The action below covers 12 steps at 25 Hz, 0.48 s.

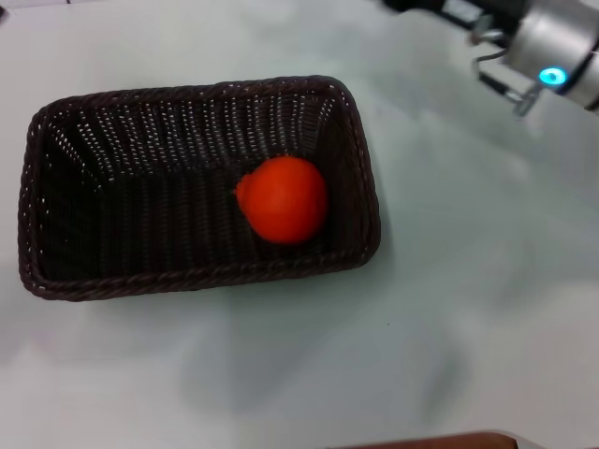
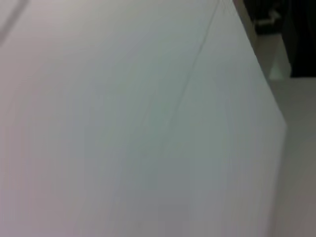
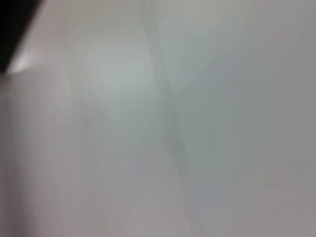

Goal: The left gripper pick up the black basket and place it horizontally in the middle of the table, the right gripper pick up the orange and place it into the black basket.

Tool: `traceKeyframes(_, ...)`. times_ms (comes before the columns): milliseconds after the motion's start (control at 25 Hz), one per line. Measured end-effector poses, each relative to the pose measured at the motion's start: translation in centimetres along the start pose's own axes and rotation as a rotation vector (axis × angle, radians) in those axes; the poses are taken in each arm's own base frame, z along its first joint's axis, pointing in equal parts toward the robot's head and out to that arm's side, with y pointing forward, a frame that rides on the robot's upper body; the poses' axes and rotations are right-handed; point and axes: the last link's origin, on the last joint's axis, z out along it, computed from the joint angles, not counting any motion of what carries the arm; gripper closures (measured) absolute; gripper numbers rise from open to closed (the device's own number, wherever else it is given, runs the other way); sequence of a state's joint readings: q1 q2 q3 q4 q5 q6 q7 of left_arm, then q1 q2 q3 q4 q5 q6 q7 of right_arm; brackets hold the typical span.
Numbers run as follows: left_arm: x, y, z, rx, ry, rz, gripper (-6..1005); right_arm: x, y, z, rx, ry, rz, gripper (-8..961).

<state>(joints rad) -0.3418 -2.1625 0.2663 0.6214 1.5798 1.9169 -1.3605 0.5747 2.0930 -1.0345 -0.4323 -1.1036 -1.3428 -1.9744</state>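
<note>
The black basket (image 1: 112, 178) lies lengthwise across the table (image 1: 449, 309), left of centre in the head view, its open side up. The orange (image 1: 284, 199) rests inside it, on the floor of its right half, near the right wall. Farther right, at the far right corner — well apart from the basket — the right arm (image 1: 557, 47) shows its silver wrist with a lit blue ring; its fingers are out of sight. Both wrist views show mostly a plain white surface, with something dark at the edge.
</note>
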Motion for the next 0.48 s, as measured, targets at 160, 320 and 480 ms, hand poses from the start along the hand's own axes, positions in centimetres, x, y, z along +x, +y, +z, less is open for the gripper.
traceKeyframes(160,-0.3,-0.6,-1.8,0.141,0.142,0.100,297,-1.1,2.7,-4.3,-0.276,0.122,-0.033,130)
traceKeyframes(320,-0.6,-1.1,-3.6,0.301,0.230,0.205,299,-2.0,4.1,-8.3,-0.507,0.226,-0.038,128)
traceKeyframes(480,-1.6,-0.9,-4.9,0.467,0.322,0.371,301,-2.3,4.5,-11.1,-0.636,0.292,-0.052,128)
